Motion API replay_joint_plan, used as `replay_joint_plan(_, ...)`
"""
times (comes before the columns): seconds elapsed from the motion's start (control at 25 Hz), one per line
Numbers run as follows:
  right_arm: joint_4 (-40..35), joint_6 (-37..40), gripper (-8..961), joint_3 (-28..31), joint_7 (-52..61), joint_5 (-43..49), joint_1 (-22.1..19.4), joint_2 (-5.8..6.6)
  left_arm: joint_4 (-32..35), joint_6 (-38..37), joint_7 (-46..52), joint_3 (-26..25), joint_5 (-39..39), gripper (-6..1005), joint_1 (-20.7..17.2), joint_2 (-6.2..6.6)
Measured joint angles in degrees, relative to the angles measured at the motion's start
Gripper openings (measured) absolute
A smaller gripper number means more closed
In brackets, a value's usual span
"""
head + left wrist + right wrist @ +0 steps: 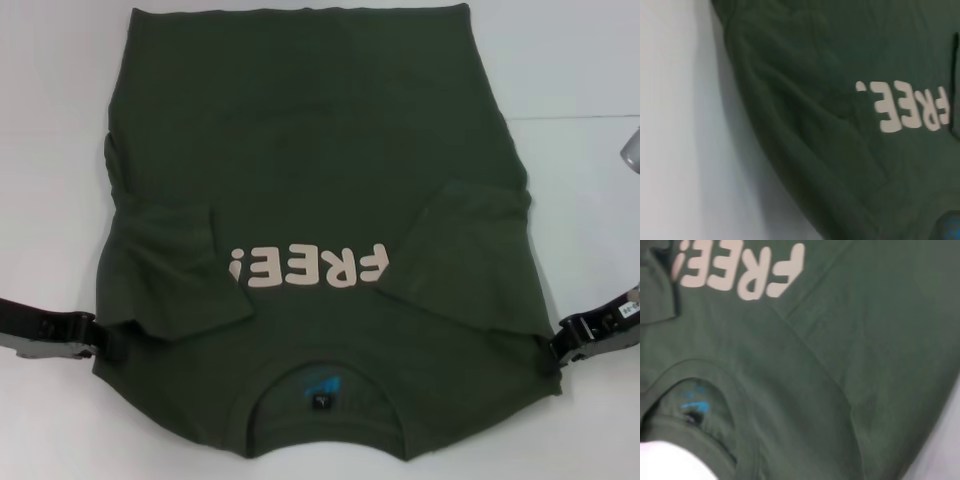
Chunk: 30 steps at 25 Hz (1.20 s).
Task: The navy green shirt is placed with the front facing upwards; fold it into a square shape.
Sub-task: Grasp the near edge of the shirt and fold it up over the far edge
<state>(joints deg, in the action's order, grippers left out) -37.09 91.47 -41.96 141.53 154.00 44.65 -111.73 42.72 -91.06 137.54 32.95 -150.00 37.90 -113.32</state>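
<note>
The navy green shirt [310, 180] lies flat and face up on the white tabletop [50, 120], its collar [322, 395] at the near edge and its hem at the far edge, so the cream "FREE!" lettering [307, 268] reads upside down from my head. Both short sleeves are folded inward over the chest: the left sleeve [170, 265] lies just beside the exclamation mark, the right sleeve [470, 255] just beside the F. A small black-and-blue neck label [322, 388] shows inside the collar.

My left gripper [105, 340] sits low at the shirt's near-left edge, by the shoulder; my right gripper [562, 345] sits at the near-right edge, touching the cloth. I cannot tell whether either one's fingers are apart or closed on the fabric.
</note>
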Motion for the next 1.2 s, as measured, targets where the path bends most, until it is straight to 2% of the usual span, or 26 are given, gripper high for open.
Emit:
replay_joint_plan(0.12,-0.1,2.8,33,0.3,-0.9,-0.2,-0.1,0.78,0.0,-2.7,-0.1,-0.8,0.0,75,0.1,0.48)
replay_joint_plan(0.36,-0.1,9.0,32,0.2,-2.3,0.1,-0.4,1.91,1.0,-9.0,-0.2,-1.0,-0.3,75,-0.6,0.61)
replay_joint_plan(0.68,-1.3,16.4,31,-0.2,-4.7,0.3,-2.2,2.07,1.4,-17.5,-1.5,-1.2,-0.5,75,-1.4,0.74)
replay_joint_plan(0.96,-1.6,17.5,32,0.1,-5.9,0.2,-4.2,2.01,1.5,-20.2,-1.7,-2.9,-0.3,76,-1.8,0.83)
replay_joint_plan(1.2,-1.8,16.7,31,6.4,-7.1,-0.1,-4.6,2.21,1.4,-19.2,-3.9,-8.0,-0.2,76,-2.0,1.23)
